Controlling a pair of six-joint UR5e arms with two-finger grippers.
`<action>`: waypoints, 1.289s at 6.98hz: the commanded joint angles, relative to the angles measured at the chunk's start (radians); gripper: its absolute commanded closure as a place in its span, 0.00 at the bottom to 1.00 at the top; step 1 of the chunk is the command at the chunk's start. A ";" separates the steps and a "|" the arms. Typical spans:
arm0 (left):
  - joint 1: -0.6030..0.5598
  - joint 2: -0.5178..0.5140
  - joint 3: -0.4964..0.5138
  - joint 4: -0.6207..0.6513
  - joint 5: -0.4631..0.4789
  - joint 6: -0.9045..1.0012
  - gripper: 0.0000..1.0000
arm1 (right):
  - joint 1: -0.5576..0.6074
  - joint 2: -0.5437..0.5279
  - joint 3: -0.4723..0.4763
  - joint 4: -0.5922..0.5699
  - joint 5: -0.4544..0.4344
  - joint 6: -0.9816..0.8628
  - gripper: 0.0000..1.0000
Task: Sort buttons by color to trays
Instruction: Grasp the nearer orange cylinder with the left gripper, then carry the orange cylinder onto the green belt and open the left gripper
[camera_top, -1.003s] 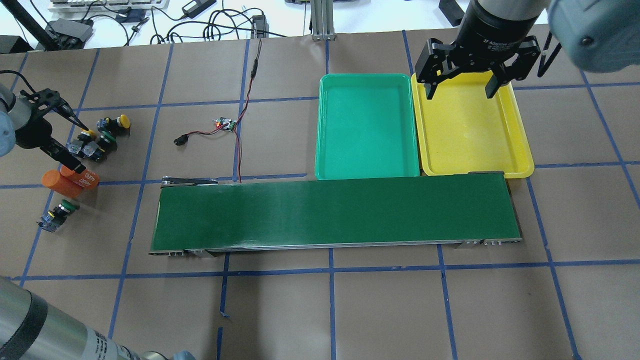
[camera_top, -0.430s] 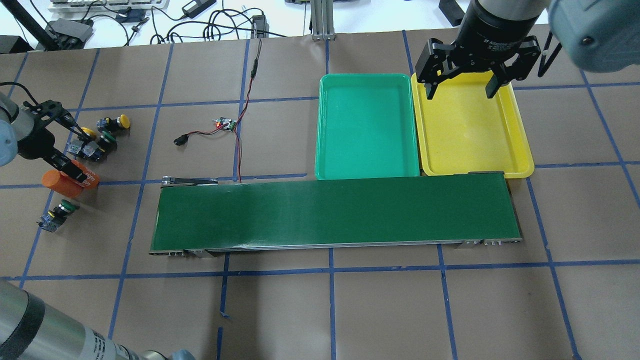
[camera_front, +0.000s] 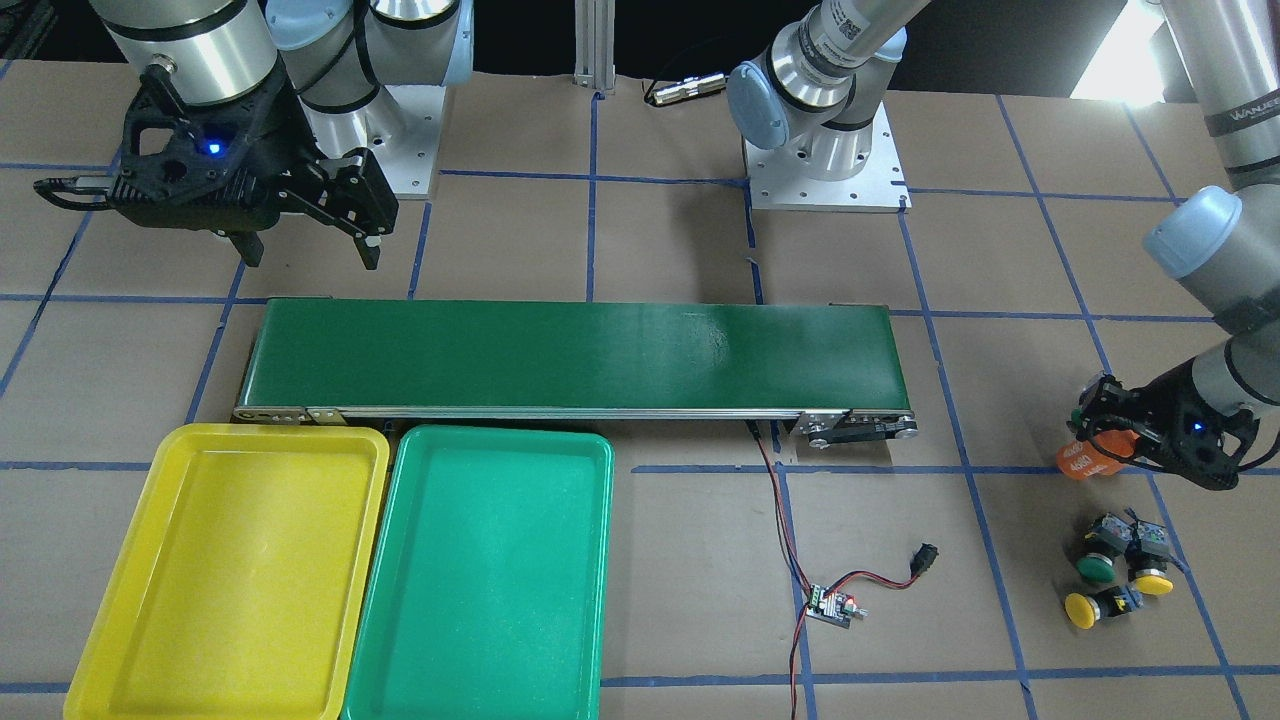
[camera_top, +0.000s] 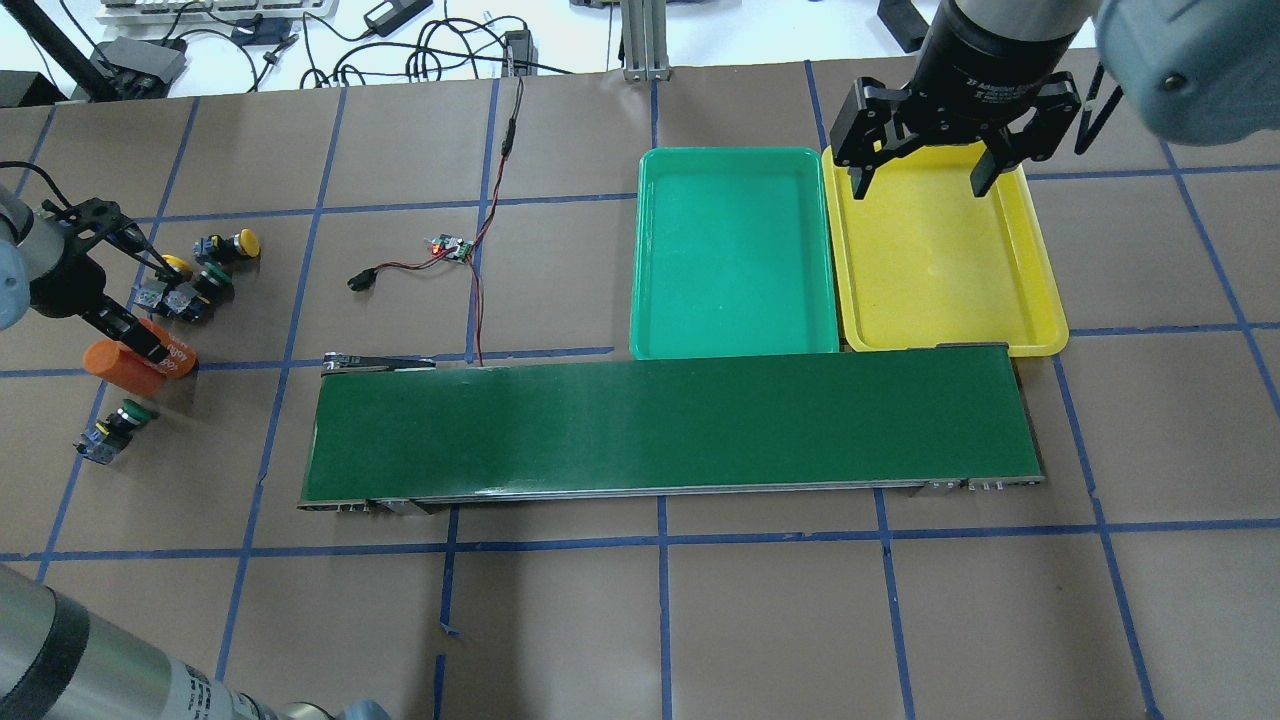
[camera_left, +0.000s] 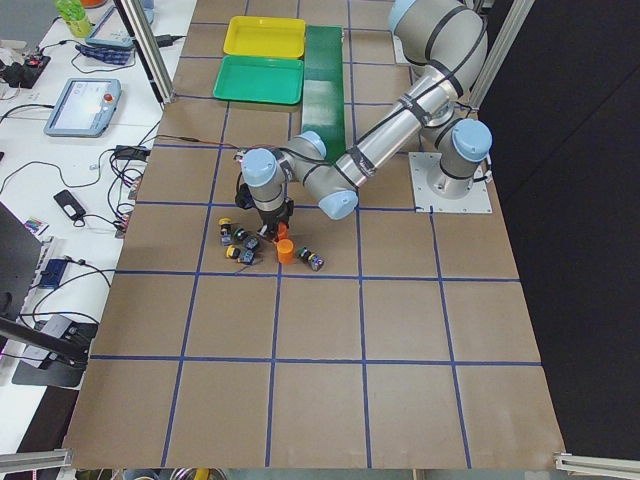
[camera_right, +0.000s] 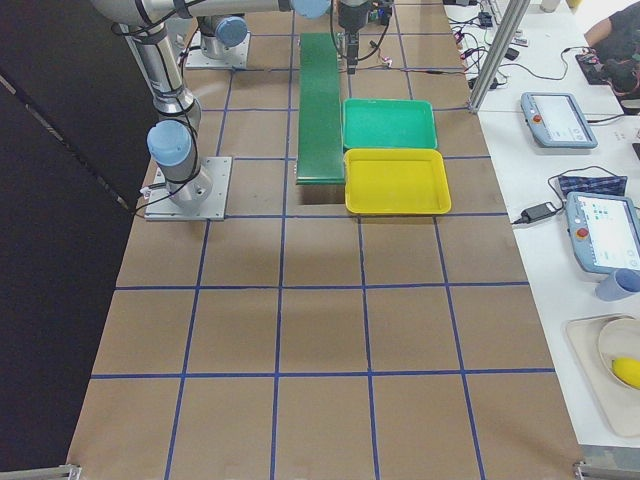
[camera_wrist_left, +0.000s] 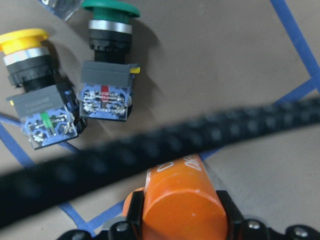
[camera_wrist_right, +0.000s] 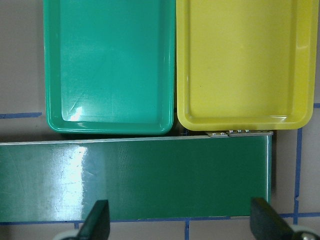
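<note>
Three buttons cluster at the table's left end: a yellow one (camera_top: 240, 243), a second yellow one (camera_top: 178, 265) (camera_wrist_left: 25, 55) and a green one (camera_top: 212, 283) (camera_wrist_left: 110, 25). Another green button (camera_top: 130, 412) lies apart, nearer the robot. My left gripper (camera_top: 150, 300) (camera_front: 1095, 432) is low by the cluster, closed on an orange cylinder (camera_top: 120, 360) (camera_wrist_left: 180, 210). It holds the cylinder. The green tray (camera_top: 735, 250) (camera_wrist_right: 110, 65) and the yellow tray (camera_top: 940, 260) (camera_wrist_right: 245, 60) lie side by side with nothing in them. My right gripper (camera_top: 922, 180) (camera_front: 308, 250) hangs open and empty.
A long dark-green conveyor belt (camera_top: 670, 425) runs across the middle, its right end touching the trays' near edges. A small circuit board (camera_top: 450, 247) with red and black wires lies between the buttons and the trays. Blue tape lines grid the brown table.
My left gripper has drawn a little toward the robot, away from the button cluster and onto the orange cylinder. The buttons and the right arm have not moved.
</note>
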 joint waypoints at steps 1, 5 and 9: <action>-0.102 0.158 -0.003 -0.229 -0.027 -0.225 0.93 | 0.000 0.000 0.000 0.001 0.000 -0.001 0.00; -0.407 0.345 -0.148 -0.340 -0.040 -0.888 0.93 | 0.000 0.000 0.000 0.001 0.000 -0.001 0.00; -0.509 0.359 -0.316 -0.066 -0.033 -1.066 0.93 | 0.000 0.000 0.000 0.001 -0.002 -0.001 0.00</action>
